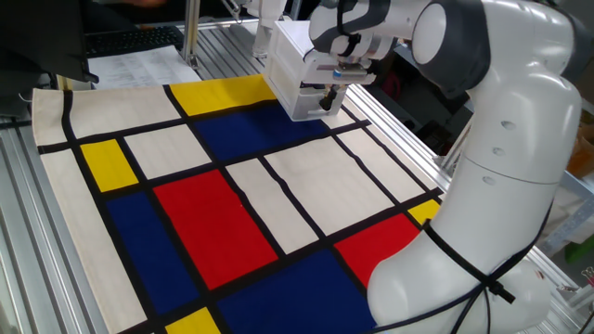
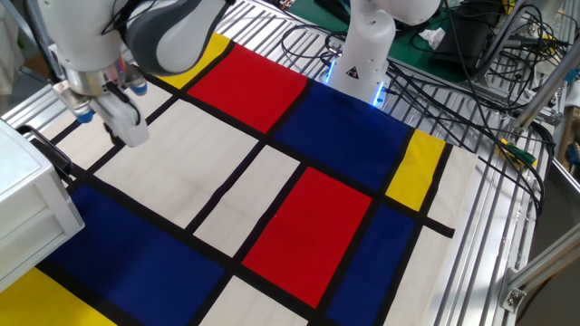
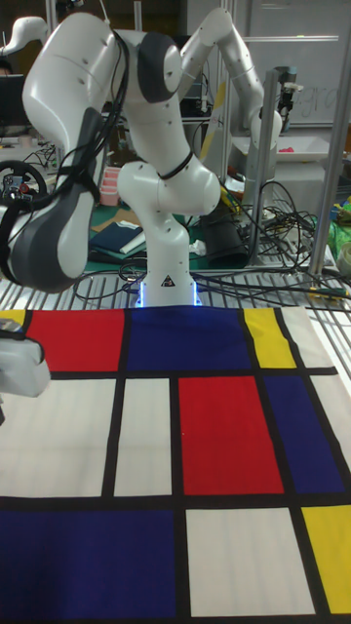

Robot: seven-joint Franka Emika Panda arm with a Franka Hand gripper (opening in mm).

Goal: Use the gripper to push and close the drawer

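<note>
The small white cabinet stands on the yellow and blue patches at the far side of the cloth. Its drawer looks flush with the front face, and no tan inside shows. In the other fixed view the cabinet is cut by the left edge, with the drawer low on its front. My gripper hangs just beside the cabinet's right front corner, a little above the cloth. The dark fingers look pressed together with nothing between them. From the other side the gripper is apart from the cabinet. The tall view shows only its housing at the left edge.
The colour-block cloth covers the table. The robot's white base stands at the cloth's edge, with loose cables beside it. Bare aluminium rails border the cloth. A metal post rises behind the cabinet.
</note>
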